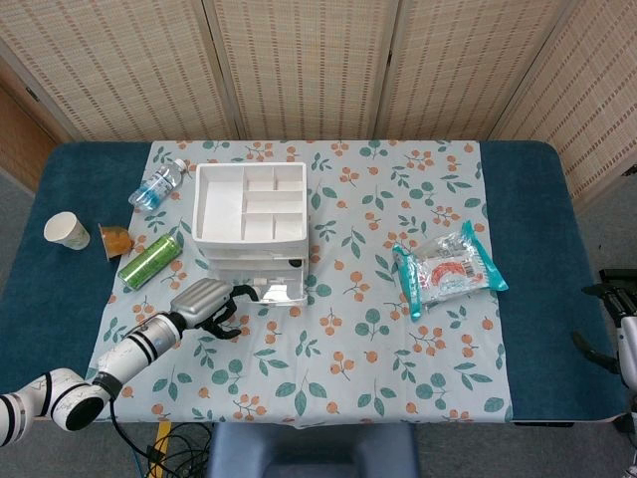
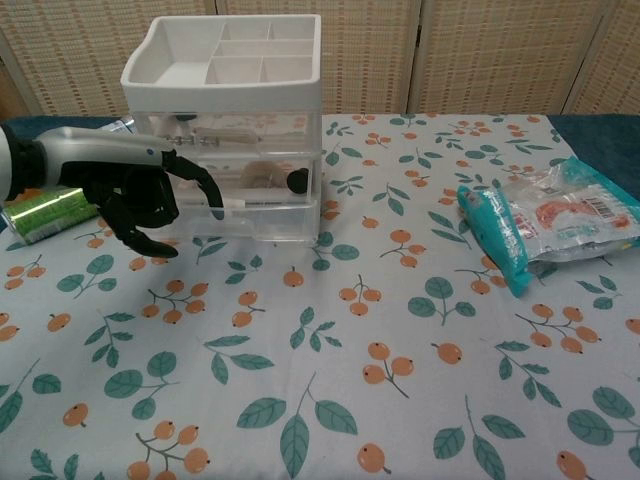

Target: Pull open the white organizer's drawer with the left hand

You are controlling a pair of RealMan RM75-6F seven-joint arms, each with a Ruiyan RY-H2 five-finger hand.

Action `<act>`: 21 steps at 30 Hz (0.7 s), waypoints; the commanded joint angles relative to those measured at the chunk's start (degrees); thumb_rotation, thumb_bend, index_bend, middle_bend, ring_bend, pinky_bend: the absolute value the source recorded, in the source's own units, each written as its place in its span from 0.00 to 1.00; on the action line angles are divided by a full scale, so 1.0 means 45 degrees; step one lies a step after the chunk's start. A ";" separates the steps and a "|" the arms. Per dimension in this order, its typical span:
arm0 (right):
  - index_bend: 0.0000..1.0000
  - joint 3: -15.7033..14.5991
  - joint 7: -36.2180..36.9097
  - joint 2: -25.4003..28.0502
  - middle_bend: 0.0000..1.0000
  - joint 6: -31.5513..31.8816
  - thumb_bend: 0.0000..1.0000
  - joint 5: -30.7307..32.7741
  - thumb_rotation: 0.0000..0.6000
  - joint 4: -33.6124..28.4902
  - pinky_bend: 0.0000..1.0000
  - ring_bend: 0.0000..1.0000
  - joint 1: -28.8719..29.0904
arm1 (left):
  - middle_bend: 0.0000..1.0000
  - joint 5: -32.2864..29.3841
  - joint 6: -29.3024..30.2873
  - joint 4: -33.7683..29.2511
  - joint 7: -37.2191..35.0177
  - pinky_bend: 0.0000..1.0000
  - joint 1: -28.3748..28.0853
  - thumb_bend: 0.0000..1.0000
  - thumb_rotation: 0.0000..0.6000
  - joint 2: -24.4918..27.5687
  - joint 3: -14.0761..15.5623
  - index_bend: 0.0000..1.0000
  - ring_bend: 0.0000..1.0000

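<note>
Head view shows the white organizer [image 1: 251, 219] standing on the leaf-and-berry cloth [image 1: 338, 349], left of the middle of the surface [image 1: 537, 299], its divided top tray facing up. Its lowest drawer [image 1: 261, 289] sticks out a little toward the near edge, past the tiers above it. The left hand [image 1: 206, 302] sits just in front of the organizer's near left corner, with the arm running back toward the lower left.

From the chest view, the left hand [image 2: 135, 195] is at the organizer [image 2: 225, 130]'s left front. Its dark fingers [image 2: 200, 185] are curled downward, and the longest one reaches across the clear front of the drawers, its tip touching the lip of the bottom drawer [image 2: 250, 215]. I cannot tell whether the tip is actually hooked behind that lip. The other fingers bend toward the cloth beside the organizer, holding nothing.

A green can [image 1: 149, 261] lies on its side just left of the hand. Farther left are a small orange cup [image 1: 116, 240] and a paper cup [image 1: 66, 230] on the blue surface, and a water bottle [image 1: 157, 185] lies behind the can. A snack packet [image 1: 448, 267] rests well apart on the right. At the far right edge, only a dark part of the right hand [image 1: 609, 299] shows, too little to read its fingers.
</note>
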 commanded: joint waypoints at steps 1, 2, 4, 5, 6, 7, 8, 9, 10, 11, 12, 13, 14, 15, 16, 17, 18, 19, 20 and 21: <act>0.27 0.0001 0.0015 0.0003 0.28 0.0002 0.23 0.0010 1.00 0.0009 0.36 0.29 -0.0008 | 0.86 0.0044 -0.0017 -0.0126 0.0075 1.00 -0.0038 0.26 1.00 0.0104 0.0051 0.31 0.98; 0.27 0.0004 0.0018 0.0006 0.28 -0.0002 0.23 0.0012 1.00 0.0012 0.36 0.29 -0.0006 | 0.86 0.0065 0.0001 -0.0191 0.0100 1.00 -0.0037 0.26 1.00 0.0154 0.0064 0.31 0.98; 0.27 0.0011 0.0027 0.0010 0.28 -0.0006 0.23 0.0020 1.00 0.0021 0.36 0.29 -0.0004 | 0.86 0.0104 0.0062 -0.0351 0.0161 1.00 -0.0025 0.26 1.00 0.0275 0.0096 0.31 0.98; 0.27 0.0013 0.0039 0.0013 0.28 -0.0002 0.23 0.0020 1.00 0.0027 0.36 0.29 -0.0007 | 0.86 0.0114 0.0082 -0.0416 0.0191 1.00 -0.0017 0.26 1.00 0.0324 0.0116 0.31 0.98; 0.27 0.0016 0.0049 0.0011 0.28 -0.0003 0.23 0.0019 1.00 0.0036 0.36 0.29 -0.0005 | 0.86 0.0123 0.0088 -0.0504 0.0223 1.00 -0.0014 0.26 1.00 0.0384 0.0146 0.31 0.98; 0.27 0.0020 0.0055 0.0009 0.28 -0.0007 0.23 0.0021 1.00 0.0041 0.36 0.29 -0.0001 | 0.86 0.0132 0.0085 -0.0562 0.0248 1.00 -0.0013 0.26 1.00 0.0421 0.0174 0.31 0.98; 0.27 0.0018 0.0062 0.0005 0.28 -0.0011 0.23 0.0019 1.00 0.0046 0.36 0.29 0.0000 | 0.86 0.0147 0.0065 -0.0617 0.0282 1.00 -0.0017 0.26 1.00 0.0460 0.0210 0.31 0.98; 0.27 0.0015 0.0068 0.0002 0.28 -0.0014 0.23 0.0015 1.00 0.0050 0.36 0.29 0.0001 | 0.86 0.0161 0.0036 -0.0672 0.0319 1.00 -0.0027 0.26 1.00 0.0500 0.0248 0.31 0.98; 0.27 0.0014 0.0071 -0.0004 0.28 -0.0016 0.23 0.0008 1.00 0.0058 0.36 0.29 0.0003 | 0.86 0.0174 0.0000 -0.0745 0.0366 1.00 -0.0042 0.26 1.00 0.0555 0.0289 0.31 0.98; 0.27 0.0012 0.0075 -0.0006 0.28 -0.0011 0.23 0.0004 1.00 0.0064 0.36 0.29 0.0001 | 0.86 0.0182 -0.0016 -0.0805 0.0397 1.00 -0.0049 0.26 1.00 0.0597 0.0315 0.32 0.98; 0.27 0.0011 0.0083 -0.0008 0.28 -0.0006 0.23 0.0001 1.00 0.0063 0.36 0.29 -0.0003 | 0.86 0.0190 -0.0010 -0.0887 0.0431 1.00 -0.0051 0.26 1.00 0.0650 0.0338 0.32 0.98; 0.27 0.0014 0.0085 -0.0008 0.28 0.0003 0.23 0.0003 1.00 0.0064 0.36 0.29 -0.0007 | 0.86 0.0195 -0.0007 -0.0949 0.0453 1.00 -0.0052 0.26 1.00 0.0693 0.0352 0.32 0.98; 0.27 0.0013 0.0087 -0.0007 0.28 0.0010 0.23 0.0004 1.00 0.0064 0.36 0.29 -0.0013 | 0.86 0.0206 0.0006 -0.1017 0.0471 1.00 -0.0048 0.26 1.00 0.0735 0.0367 0.33 0.98; 0.27 0.0006 0.0086 -0.0003 0.28 0.0023 0.23 0.0000 1.00 0.0062 0.36 0.29 -0.0026 | 0.86 0.0233 0.0038 -0.1104 0.0489 1.00 -0.0037 0.26 1.00 0.0785 0.0385 0.34 0.98; 0.27 0.0004 0.0085 -0.0001 0.28 0.0033 0.23 -0.0003 1.00 0.0062 0.36 0.29 -0.0033 | 0.86 0.0257 0.0047 -0.1164 0.0505 1.00 -0.0033 0.26 1.00 0.0822 0.0405 0.34 0.98; 0.27 0.0003 0.0085 0.0000 0.28 0.0044 0.23 -0.0008 1.00 0.0059 0.36 0.29 -0.0039 | 0.86 0.0277 0.0033 -0.1222 0.0521 1.00 -0.0037 0.26 1.00 0.0865 0.0430 0.35 0.98; 0.27 0.0001 0.0084 0.0001 0.28 0.0050 0.23 -0.0010 1.00 0.0055 0.36 0.29 -0.0044 | 0.86 0.0292 -0.0008 -0.1279 0.0536 1.00 -0.0051 0.26 1.00 0.0913 0.0458 0.35 0.98; 0.27 0.0002 0.0082 0.0003 0.28 0.0056 0.23 -0.0008 1.00 0.0055 0.36 0.29 -0.0049 | 0.86 0.0311 -0.0069 -0.1357 0.0546 1.00 -0.0074 0.26 1.00 0.0976 0.0491 0.36 0.98; 0.27 0.0005 0.0081 0.0003 0.28 0.0061 0.23 -0.0004 1.00 0.0056 0.36 0.29 -0.0052 | 0.86 0.0328 -0.0106 -0.1409 0.0551 1.00 -0.0090 0.27 1.00 0.1018 0.0511 0.37 0.97; 0.27 0.0000 0.0083 0.0006 0.28 0.0065 0.23 -0.0004 1.00 0.0052 0.36 0.29 -0.0060 | 0.86 0.0362 -0.0136 -0.1476 0.0564 1.00 -0.0103 0.27 1.00 0.1069 0.0540 0.37 0.97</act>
